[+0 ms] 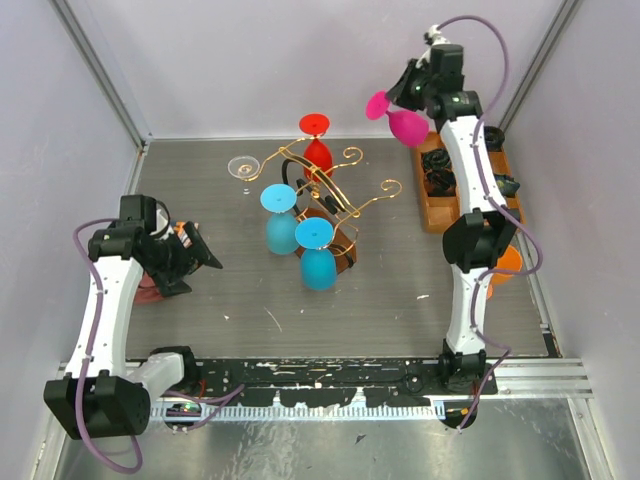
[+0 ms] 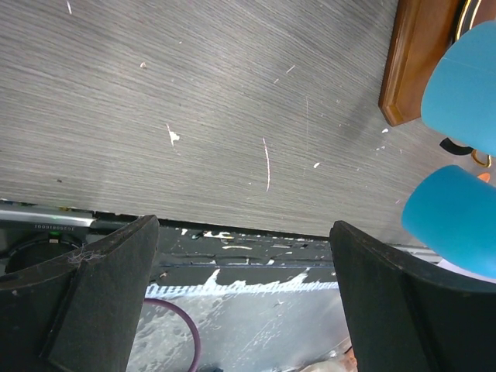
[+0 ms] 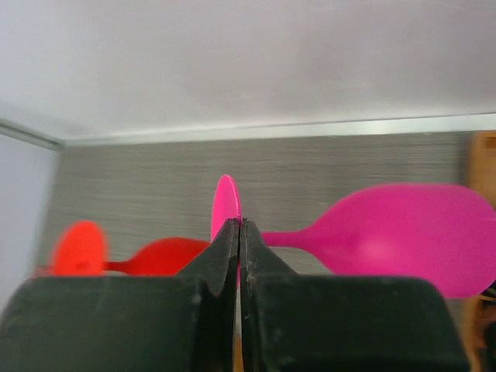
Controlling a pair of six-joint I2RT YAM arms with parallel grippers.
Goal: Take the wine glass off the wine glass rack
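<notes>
**Pink wine glass off the rack, in the right gripper**

The pink wine glass (image 1: 406, 126) lay sideways in the air at the far right, over the orange tray (image 1: 434, 212) and well apart from the wine glass rack (image 1: 322, 195). The right gripper (image 1: 388, 100) was clamped tight on the edge of its foot. The rack stood mid-table, carrying a red glass (image 1: 318, 152) and two blue glasses (image 1: 281, 226). At the near left, the left gripper (image 2: 244, 229) was spread wide and held nothing.

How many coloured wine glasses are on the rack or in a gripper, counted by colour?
2 blue wine glasses, hanging on the wine glass rack
1 red wine glass, on the same rack
1 pink wine glass, held by its foot in the right gripper
Total: 4
</notes>
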